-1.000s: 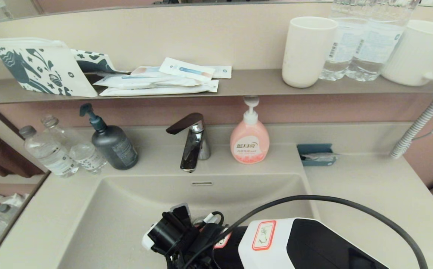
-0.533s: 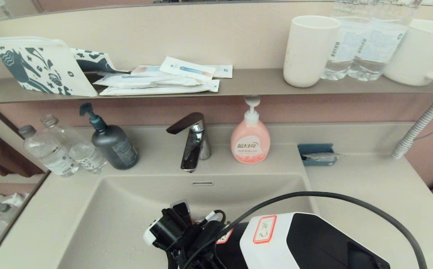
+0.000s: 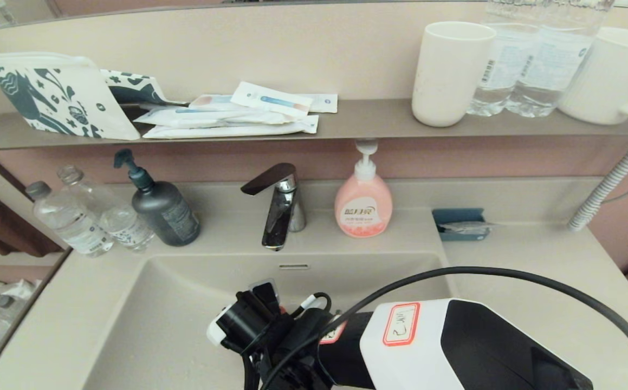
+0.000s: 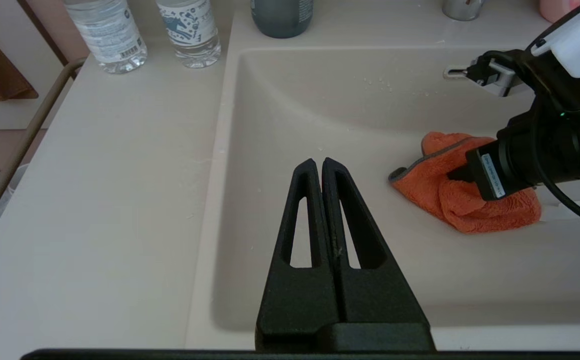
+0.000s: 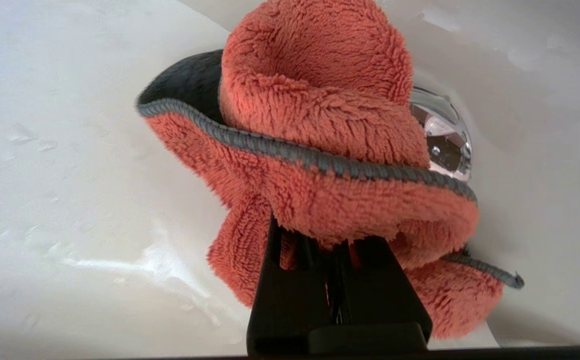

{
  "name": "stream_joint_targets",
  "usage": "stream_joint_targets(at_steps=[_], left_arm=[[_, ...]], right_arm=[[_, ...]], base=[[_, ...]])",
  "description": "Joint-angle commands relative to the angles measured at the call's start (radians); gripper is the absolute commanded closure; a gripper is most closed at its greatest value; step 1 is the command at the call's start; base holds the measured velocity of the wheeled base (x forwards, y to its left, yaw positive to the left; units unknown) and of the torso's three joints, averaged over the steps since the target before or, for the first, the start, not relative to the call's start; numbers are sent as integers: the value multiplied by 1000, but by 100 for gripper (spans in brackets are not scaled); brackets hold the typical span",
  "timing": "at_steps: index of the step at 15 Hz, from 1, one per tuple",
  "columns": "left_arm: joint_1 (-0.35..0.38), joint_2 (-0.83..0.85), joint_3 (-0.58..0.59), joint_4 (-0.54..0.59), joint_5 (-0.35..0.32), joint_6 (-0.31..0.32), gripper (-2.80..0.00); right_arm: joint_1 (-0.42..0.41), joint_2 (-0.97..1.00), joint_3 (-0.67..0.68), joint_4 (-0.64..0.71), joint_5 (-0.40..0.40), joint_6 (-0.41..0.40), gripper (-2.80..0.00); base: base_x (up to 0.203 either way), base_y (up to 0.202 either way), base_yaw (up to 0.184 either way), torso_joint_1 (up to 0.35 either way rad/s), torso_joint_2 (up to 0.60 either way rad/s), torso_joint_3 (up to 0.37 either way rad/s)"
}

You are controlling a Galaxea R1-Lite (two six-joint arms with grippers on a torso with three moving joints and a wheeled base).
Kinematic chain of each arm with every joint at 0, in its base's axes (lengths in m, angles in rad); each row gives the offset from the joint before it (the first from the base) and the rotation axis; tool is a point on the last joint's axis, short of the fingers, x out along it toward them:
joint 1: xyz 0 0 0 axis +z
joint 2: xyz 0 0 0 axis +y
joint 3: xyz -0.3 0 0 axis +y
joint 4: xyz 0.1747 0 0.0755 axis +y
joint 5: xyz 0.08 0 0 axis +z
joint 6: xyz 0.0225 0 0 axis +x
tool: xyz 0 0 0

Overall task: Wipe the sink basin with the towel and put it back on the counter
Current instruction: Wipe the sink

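The orange towel [image 5: 320,125] with its grey edging lies bunched on the floor of the beige sink basin [image 4: 320,100], partly covering the chrome drain plug [image 5: 445,140]. My right gripper [image 5: 337,235] is shut on the towel, its fingertips buried in the fuzzy folds. In the head view the right arm [image 3: 303,336] reaches into the basin [image 3: 183,303] and hides the towel. From the left wrist the towel [image 4: 450,200] shows under that arm. My left gripper [image 4: 318,162] hangs shut and empty over the basin's left front part. The counter [image 3: 536,281] surrounds the basin.
A chrome faucet [image 3: 278,206] stands behind the basin, above the overflow slot [image 3: 293,266]. A pink soap bottle [image 3: 363,203], a dark pump bottle [image 3: 162,208] and two water bottles [image 3: 86,216] line the back. A blue holder [image 3: 459,223] sits on the right counter.
The right arm's wrist has shifted slightly to the right and risen a little over the basin. Nothing else has moved.
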Motion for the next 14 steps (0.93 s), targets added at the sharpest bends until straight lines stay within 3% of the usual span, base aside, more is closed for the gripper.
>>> stream_joint_targets(at_steps=[1, 11, 14], left_arm=[[0, 1, 0, 0, 1, 0, 0], [0, 1, 0, 0, 1, 0, 0], [0, 1, 0, 0, 1, 0, 0]], right_arm=[[6, -31, 0, 1, 1, 3, 0], [-93, -158, 3, 12, -51, -5, 0], [-95, -169, 8, 94, -71, -26, 0]], base=[[0, 0, 0, 0, 0, 0], [0, 0, 0, 0, 0, 0], [0, 0, 0, 0, 0, 0]])
